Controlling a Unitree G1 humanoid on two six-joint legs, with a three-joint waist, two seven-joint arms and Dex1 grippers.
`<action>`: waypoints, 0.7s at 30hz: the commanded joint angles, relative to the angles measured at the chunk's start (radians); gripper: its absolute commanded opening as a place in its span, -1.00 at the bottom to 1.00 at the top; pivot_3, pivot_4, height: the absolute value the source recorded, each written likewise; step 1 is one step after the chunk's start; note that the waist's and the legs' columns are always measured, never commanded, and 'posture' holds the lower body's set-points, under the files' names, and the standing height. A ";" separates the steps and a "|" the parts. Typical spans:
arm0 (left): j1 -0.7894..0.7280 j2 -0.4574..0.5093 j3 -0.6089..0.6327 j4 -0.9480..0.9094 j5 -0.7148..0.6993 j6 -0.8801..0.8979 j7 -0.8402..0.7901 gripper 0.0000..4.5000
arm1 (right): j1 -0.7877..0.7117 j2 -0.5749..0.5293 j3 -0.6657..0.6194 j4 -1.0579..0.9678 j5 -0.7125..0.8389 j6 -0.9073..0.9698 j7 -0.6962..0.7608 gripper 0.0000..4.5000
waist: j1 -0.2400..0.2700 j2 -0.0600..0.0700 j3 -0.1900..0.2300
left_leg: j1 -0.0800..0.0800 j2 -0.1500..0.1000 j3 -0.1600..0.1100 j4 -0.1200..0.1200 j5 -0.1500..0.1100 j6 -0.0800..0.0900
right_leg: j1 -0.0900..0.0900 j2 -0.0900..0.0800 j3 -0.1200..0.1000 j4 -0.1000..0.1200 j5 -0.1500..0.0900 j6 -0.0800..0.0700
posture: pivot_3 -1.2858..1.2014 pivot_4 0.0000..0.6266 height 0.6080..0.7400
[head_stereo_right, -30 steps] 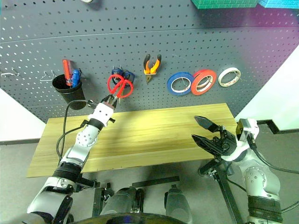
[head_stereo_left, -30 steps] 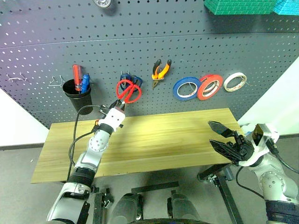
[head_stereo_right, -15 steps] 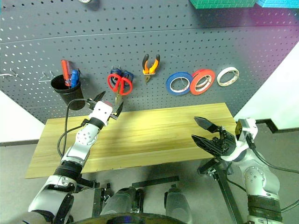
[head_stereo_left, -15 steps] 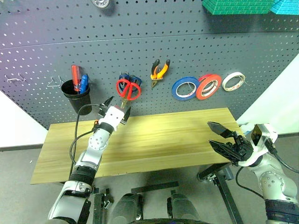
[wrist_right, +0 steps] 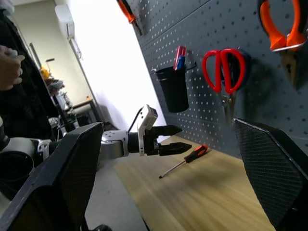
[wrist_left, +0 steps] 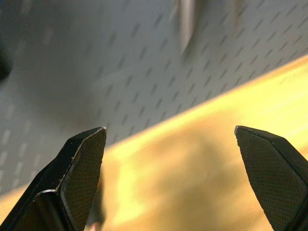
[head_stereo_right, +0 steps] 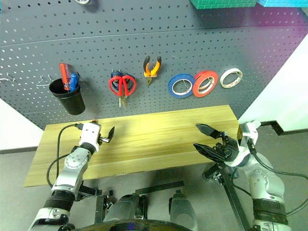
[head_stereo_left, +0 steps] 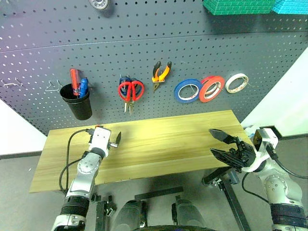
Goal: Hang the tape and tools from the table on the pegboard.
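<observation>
**Pegboard stocked; screwdriver on counter; both pincers wide and empty**

The pegboard carries, from the robot's left to its right: a black cup holding red and blue handled items, the red-handled scissors hanging blades down in front of a blue-handled pair, the orange-and-black pliers, the blue tape roll, a red-orange roll overlapping its edge, and a white roll just beside that.

The wooden counter stands below the board. In the right wrist view a slim screwdriver with an orange-and-black handle lies flat on the counter near the board, just below the left pincer.

The left pincer hovers over the counter's left end, pointing toward the board, its fingers spread wide with nothing between them. The right pincer sits over the counter's right end, pointing left, fingers likewise wide and empty.

A person's hand appears in the background of the right wrist view.
</observation>
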 commanded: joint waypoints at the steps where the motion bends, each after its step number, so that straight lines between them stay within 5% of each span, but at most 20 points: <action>1: -0.014 0.007 0.050 0.005 -0.026 0.055 0.021 0.98 | -0.019 -0.016 0.030 0.026 -0.053 -0.048 0.027 1.00 | 0.002 0.000 0.000 | 0.000 0.000 0.000 0.000 0.000 0.000 | 0.000 0.000 0.000 0.000 0.000 0.000 | -0.06 -0.70 0.74; 9: -0.125 0.036 0.177 0.128 -0.114 0.178 0.044 0.98 | -0.030 -0.035 0.066 0.048 -0.094 -0.065 0.054 1.00 | 0.002 0.000 0.000 | 0.000 0.000 0.000 0.001 0.000 0.000 | 0.000 0.000 0.000 0.001 0.000 0.000 | -0.05 -0.66 0.74; 21: -0.218 0.095 0.202 0.255 -0.125 0.187 0.021 0.98 | 0.068 -0.071 0.047 -0.018 -0.077 -0.047 0.066 1.00 | 0.003 -0.005 0.022 | 0.000 0.000 0.000 0.001 -0.001 -0.002 | 0.000 -0.001 0.000 0.001 0.000 0.000 | -0.05 -0.42 0.74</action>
